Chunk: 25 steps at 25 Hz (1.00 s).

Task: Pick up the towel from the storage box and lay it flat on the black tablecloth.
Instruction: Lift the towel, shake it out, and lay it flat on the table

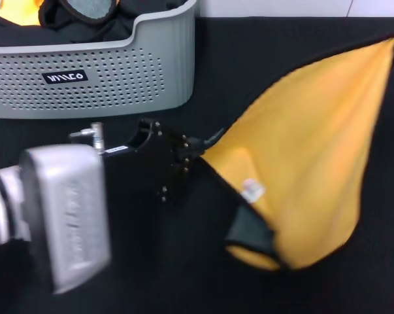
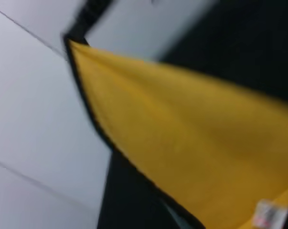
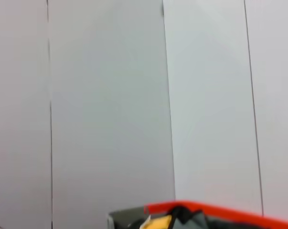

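— Are the jaws closed? The left gripper (image 1: 198,152) looks clenched on a corner of the towel (image 1: 314,150), though its tips are buried in the cloth. The right one is out of sight, so I can't say.

— And where is the towel?

— Out of the storage box (image 1: 92,85), which stands at the far left. The towel is stretched in the air over the black tablecloth (image 1: 203,78), right of the left gripper, yellow side up, its far corner pulled taut towards the far right, a white tag (image 1: 252,190) near the pinched end.

— It sags underneath.

— Soft, light plush, I'd judge; it folds on itself. It's best held by the corners on the stitched edge and kept stretched while lowering.
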{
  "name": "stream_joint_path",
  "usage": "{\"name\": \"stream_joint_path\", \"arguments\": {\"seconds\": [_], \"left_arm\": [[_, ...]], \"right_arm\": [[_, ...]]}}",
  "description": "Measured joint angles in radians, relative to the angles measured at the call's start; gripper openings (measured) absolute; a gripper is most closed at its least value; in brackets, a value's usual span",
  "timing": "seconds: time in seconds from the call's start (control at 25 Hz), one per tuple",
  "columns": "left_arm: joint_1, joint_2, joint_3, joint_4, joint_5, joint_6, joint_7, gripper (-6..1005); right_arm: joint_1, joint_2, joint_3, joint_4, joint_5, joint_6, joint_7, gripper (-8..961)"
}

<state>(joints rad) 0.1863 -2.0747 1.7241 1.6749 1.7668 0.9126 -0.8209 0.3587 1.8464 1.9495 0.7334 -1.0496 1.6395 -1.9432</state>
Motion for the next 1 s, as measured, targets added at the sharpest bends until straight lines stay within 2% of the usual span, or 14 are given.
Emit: {"name": "stream_joint_path", "arguments": {"seconds": [0.12, 0.28, 0.32, 0.48, 0.56, 0.68, 0.76, 0.84, 0.92, 1.0], "left_arm": [[-0.018, -0.015, -0.112, -0.058, -0.189, 0.191, 0.007, 32], [-0.062, -0.015, -0.209, -0.157, -0.406, 0.430, -0.014, 33], [-0.076, -0.015, -0.242, -0.183, -0.455, 0.524, -0.046, 33], [-0.121, -0.016, -0.349, -0.247, -0.535, 0.726, -0.211, 34], [-0.160, -0.014, -0.439, -0.325, -0.576, 0.859, -0.286, 34], [-0.221, -0.007, -0.557, -0.476, -0.636, 1.025, -0.305, 35], [-0.253, 0.008, -0.605, -0.564, -0.666, 1.093, -0.320, 35], [-0.265, 0.027, -0.612, -0.610, -0.676, 1.111, -0.347, 35], [-0.257, 0.038, -0.598, -0.620, -0.675, 1.113, -0.365, 35], [-0.234, 0.044, -0.587, -0.620, -0.670, 1.115, -0.374, 36]], "right_arm": [[-0.004, -0.018, 0.055, 0.056, -0.007, 0.055, 0.046, 2], [-0.002, -0.023, 0.073, 0.122, -0.007, 0.132, 0.093, 2], [-0.007, -0.018, 0.072, 0.155, -0.007, 0.151, 0.107, 2], [-0.055, 0.008, 0.066, 0.295, -0.014, 0.180, 0.159, 2], [-0.091, 0.025, 0.086, 0.356, -0.018, 0.172, 0.176, 2], [-0.115, 0.044, 0.152, 0.385, -0.016, 0.182, 0.209, 2], [-0.123, 0.051, 0.176, 0.402, -0.005, 0.216, 0.227, 2], [-0.129, 0.055, 0.170, 0.427, 0.002, 0.227, 0.252, 1], [-0.135, 0.064, 0.159, 0.448, 0.004, 0.239, 0.276, 1], [-0.151, 0.082, 0.141, 0.464, 0.006, 0.259, 0.291, 1]]}}
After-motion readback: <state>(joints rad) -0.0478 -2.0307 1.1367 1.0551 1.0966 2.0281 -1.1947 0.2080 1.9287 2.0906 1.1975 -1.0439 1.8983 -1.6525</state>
